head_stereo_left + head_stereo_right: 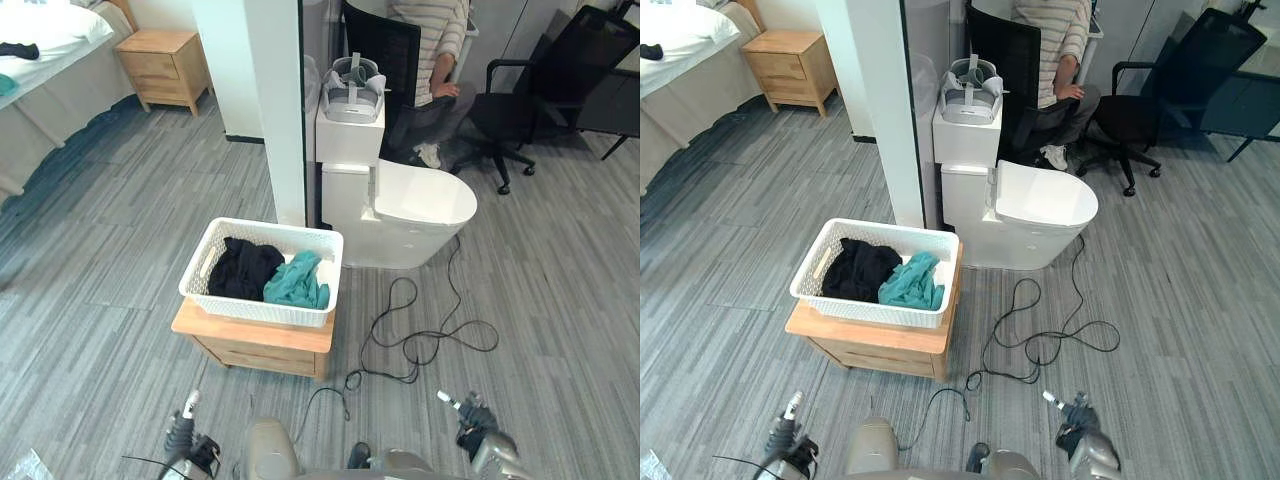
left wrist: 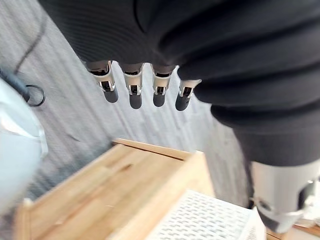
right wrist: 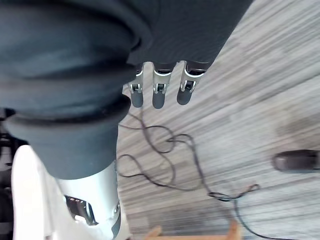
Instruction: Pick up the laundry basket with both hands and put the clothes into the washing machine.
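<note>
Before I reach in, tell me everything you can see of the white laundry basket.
The white rectangular plastic laundry basket has lattice walls, a smooth rim and a handle slot at its left end. It sits upright on a low light-wood stand, in front of a white pillar. Inside lie a crumpled black garment and a teal garment, side by side. The left hand and the right hand hang open, short of it, neither touching it.

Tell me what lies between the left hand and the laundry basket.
In the left eye view, a strip of grey floor, then the front of the wooden stand that the laundry basket sits on. The left hand is open.
</note>
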### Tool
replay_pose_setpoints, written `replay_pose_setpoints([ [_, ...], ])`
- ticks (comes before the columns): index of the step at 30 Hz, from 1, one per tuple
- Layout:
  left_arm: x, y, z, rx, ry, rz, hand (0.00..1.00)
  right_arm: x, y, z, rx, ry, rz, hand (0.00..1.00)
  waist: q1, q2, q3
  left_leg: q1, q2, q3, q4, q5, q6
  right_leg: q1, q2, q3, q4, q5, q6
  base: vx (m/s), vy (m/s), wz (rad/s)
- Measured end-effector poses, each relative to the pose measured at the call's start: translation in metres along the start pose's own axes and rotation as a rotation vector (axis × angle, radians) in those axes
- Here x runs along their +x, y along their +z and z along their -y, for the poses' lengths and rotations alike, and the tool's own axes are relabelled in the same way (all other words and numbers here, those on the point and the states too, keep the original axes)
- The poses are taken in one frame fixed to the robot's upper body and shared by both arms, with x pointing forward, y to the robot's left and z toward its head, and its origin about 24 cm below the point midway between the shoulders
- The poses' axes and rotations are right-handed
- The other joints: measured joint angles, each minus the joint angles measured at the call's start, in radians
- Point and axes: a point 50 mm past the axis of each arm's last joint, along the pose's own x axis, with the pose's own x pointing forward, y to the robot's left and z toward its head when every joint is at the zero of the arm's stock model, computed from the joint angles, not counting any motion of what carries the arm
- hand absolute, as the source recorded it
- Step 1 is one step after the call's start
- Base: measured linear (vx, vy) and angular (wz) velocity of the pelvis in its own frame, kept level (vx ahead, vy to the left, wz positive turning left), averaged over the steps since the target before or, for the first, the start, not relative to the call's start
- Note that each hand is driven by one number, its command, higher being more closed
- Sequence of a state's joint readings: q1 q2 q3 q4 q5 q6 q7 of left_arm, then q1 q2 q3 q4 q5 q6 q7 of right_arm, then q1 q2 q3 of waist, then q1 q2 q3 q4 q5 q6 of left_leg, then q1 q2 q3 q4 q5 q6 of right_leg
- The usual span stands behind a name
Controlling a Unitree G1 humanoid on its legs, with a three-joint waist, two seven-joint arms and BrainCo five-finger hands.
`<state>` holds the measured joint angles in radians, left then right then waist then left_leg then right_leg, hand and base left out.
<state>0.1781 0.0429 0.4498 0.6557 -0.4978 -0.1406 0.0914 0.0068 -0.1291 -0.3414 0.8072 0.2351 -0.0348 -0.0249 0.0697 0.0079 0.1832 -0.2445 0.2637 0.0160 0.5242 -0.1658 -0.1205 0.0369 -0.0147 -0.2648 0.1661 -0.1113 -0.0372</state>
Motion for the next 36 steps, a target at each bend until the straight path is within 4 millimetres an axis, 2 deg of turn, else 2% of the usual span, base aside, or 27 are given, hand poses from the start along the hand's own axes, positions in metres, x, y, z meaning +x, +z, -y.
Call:
replay_pose_setpoints([
  [1, 0.000, 0.006, 0.002, -0.011, 0.001, 0.028, 0.00, -0.001, 0.012, 0.007, -0.009, -0.015, 0.055, 0.00, -0.001, 0.020, -0.011, 0.014, -0.015, 0.005, -0.163, 0.060, -0.031, 0.007, 0.001, -0.002, -0.002, -0.010, 0.017, 0.34, 0.110, -0.04],
  [3, 0.001, 0.018, 0.002, -0.029, 0.019, 0.085, 0.00, -0.006, 0.025, 0.009, -0.011, -0.026, 0.129, 0.00, 0.000, 0.044, -0.027, 0.013, -0.040, -0.008, -0.216, 0.154, -0.022, 0.028, -0.002, -0.001, 0.018, -0.041, 0.057, 0.28, 0.187, 0.14],
  [4, 0.002, 0.027, 0.002, -0.021, 0.024, 0.125, 0.00, -0.012, 0.031, 0.004, -0.005, -0.015, 0.177, 0.00, -0.007, 0.014, -0.039, 0.015, -0.074, -0.012, -0.216, 0.157, -0.025, 0.028, -0.036, -0.008, 0.029, -0.053, 0.077, 0.29, 0.197, 0.27],
  [5, 0.002, 0.032, 0.003, -0.022, 0.018, 0.145, 0.00, -0.014, 0.034, 0.001, -0.007, -0.007, 0.201, 0.00, -0.006, -0.001, -0.042, 0.016, -0.083, -0.011, -0.224, 0.157, -0.025, 0.028, -0.051, -0.007, 0.027, -0.060, 0.087, 0.29, 0.171, 0.34],
  [6, 0.001, 0.042, 0.005, -0.012, 0.008, 0.186, 0.00, -0.018, 0.044, -0.008, -0.009, 0.013, 0.257, 0.00, -0.001, -0.030, -0.044, 0.017, -0.111, -0.001, -0.245, 0.157, -0.024, 0.027, -0.077, -0.004, 0.012, -0.061, 0.092, 0.25, 0.147, 0.14],
  [9, -0.001, 0.051, -0.010, -0.021, 0.080, 0.230, 0.00, -0.021, 0.061, -0.028, 0.007, 0.069, 0.333, 0.00, 0.004, -0.064, -0.051, 0.023, -0.131, 0.030, -0.249, 0.156, -0.023, 0.041, -0.095, 0.022, -0.033, -0.041, 0.114, 0.16, 0.098, -0.10],
  [11, -0.006, 0.058, -0.020, -0.023, 0.120, 0.268, 0.00, -0.025, 0.070, -0.037, -0.007, 0.105, 0.379, 0.00, 0.006, -0.065, -0.051, 0.038, -0.136, 0.045, -0.253, 0.152, -0.018, 0.055, -0.101, 0.035, -0.052, -0.024, 0.121, 0.08, 0.050, -0.17],
  [13, -0.010, 0.071, -0.020, -0.025, 0.123, 0.328, 0.00, -0.028, 0.078, -0.039, -0.016, 0.116, 0.419, 0.00, 0.005, -0.061, -0.051, 0.042, -0.142, 0.049, -0.276, 0.132, 0.014, 0.051, -0.109, 0.038, -0.065, -0.024, 0.121, 0.02, 0.051, -0.03],
  [16, -0.013, 0.085, -0.023, -0.032, 0.150, 0.389, 0.00, -0.030, 0.078, -0.039, -0.014, 0.125, 0.425, 0.00, 0.003, -0.061, -0.050, 0.040, -0.143, 0.049, -0.301, 0.128, 0.021, 0.042, -0.108, 0.036, -0.066, -0.023, 0.122, -0.04, 0.018, 0.01],
  [19, -0.014, 0.104, -0.008, -0.034, 0.100, 0.467, 0.00, -0.031, 0.090, -0.046, 0.002, 0.160, 0.465, 0.00, 0.001, -0.047, -0.018, 0.000, -0.139, 0.037, -0.292, 0.130, 0.025, 0.004, -0.101, 0.033, -0.053, -0.024, 0.122, -0.13, 0.014, 0.04],
  [21, -0.007, 0.131, 0.030, -0.024, -0.027, 0.541, 0.00, -0.028, 0.128, -0.065, -0.013, 0.241, 0.558, 0.00, 0.000, -0.015, 0.061, -0.082, -0.132, 0.013, -0.261, 0.144, 0.036, -0.090, -0.091, 0.026, 0.017, -0.031, 0.112, -0.20, 0.043, 0.08],
  [22, -0.005, 0.142, 0.043, -0.017, -0.068, 0.569, 0.00, -0.027, 0.140, -0.072, -0.013, 0.269, 0.580, 0.00, 0.000, -0.010, 0.085, -0.096, -0.132, 0.012, -0.266, 0.149, 0.040, -0.113, -0.092, 0.024, 0.037, -0.033, 0.110, -0.25, 0.030, 0.14],
  [24, -0.007, 0.204, 0.095, 0.050, -0.234, 0.731, 0.00, -0.024, 0.186, -0.106, -0.019, 0.375, 0.643, 0.00, 0.002, -0.015, 0.176, -0.145, -0.128, 0.009, -0.289, 0.168, 0.046, -0.202, -0.094, 0.014, 0.110, -0.040, 0.101, -0.26, 0.015, 0.20],
  [26, -0.014, 0.246, 0.124, 0.092, -0.305, 0.838, 0.00, -0.026, 0.209, -0.121, -0.004, 0.417, 0.673, 0.00, 0.008, -0.019, 0.218, -0.164, -0.126, 0.003, -0.309, 0.209, 0.044, -0.239, -0.096, 0.004, 0.146, -0.046, 0.095, -0.16, -0.003, 0.19],
  [28, -0.031, 0.306, 0.162, 0.159, -0.366, 0.978, 0.00, -0.028, 0.239, -0.133, 0.023, 0.452, 0.707, 0.00, 0.028, -0.027, 0.260, -0.193, -0.129, -0.001, -0.342, 0.238, 0.049, -0.300, -0.113, -0.009, 0.203, -0.065, 0.098, -0.18, -0.010, 0.23],
  [29, -0.035, 0.319, 0.171, 0.182, -0.375, 1.001, 0.00, -0.028, 0.245, -0.133, 0.030, 0.455, 0.708, 0.00, 0.030, -0.027, 0.260, -0.209, -0.129, -0.001, -0.349, 0.242, 0.053, -0.321, -0.117, -0.015, 0.218, -0.068, 0.098, -0.15, -0.001, 0.35],
  [31, -0.056, 0.364, 0.207, 0.241, -0.414, 1.071, 0.00, -0.027, 0.261, -0.142, 0.041, 0.482, 0.695, 0.00, 0.032, -0.029, 0.261, -0.261, -0.132, -0.001, -0.383, 0.271, 0.053, -0.384, -0.131, -0.047, 0.252, -0.078, 0.094, -0.09, 0.007, 0.40],
  [32, -0.062, 0.373, 0.215, 0.252, -0.424, 1.081, 0.00, -0.027, 0.264, -0.145, 0.041, 0.497, 0.690, 0.00, 0.033, -0.029, 0.261, -0.274, -0.131, -0.003, -0.388, 0.279, 0.052, -0.396, -0.131, -0.056, 0.257, -0.078, 0.094, -0.04, 0.002, 0.27],
  [34, -0.090, 0.400, 0.247, 0.298, -0.472, 1.141, 0.00, -0.036, 0.276, -0.163, 0.052, 0.590, 0.700, 0.00, 0.046, -0.034, 0.277, -0.317, -0.127, -0.011, -0.394, 0.305, 0.054, -0.432, -0.132, -0.082, 0.277, -0.082, 0.088, -0.01, -0.005, 0.22],
  [36, -0.108, 0.408, 0.266, 0.338, -0.521, 1.177, 0.00, -0.042, 0.283, -0.171, 0.073, 0.640, 0.708, 0.00, 0.050, -0.042, 0.287, -0.339, -0.126, -0.007, -0.405, 0.318, 0.053, -0.456, -0.138, -0.095, 0.294, -0.090, 0.086, 0.00, -0.019, 0.21],
])
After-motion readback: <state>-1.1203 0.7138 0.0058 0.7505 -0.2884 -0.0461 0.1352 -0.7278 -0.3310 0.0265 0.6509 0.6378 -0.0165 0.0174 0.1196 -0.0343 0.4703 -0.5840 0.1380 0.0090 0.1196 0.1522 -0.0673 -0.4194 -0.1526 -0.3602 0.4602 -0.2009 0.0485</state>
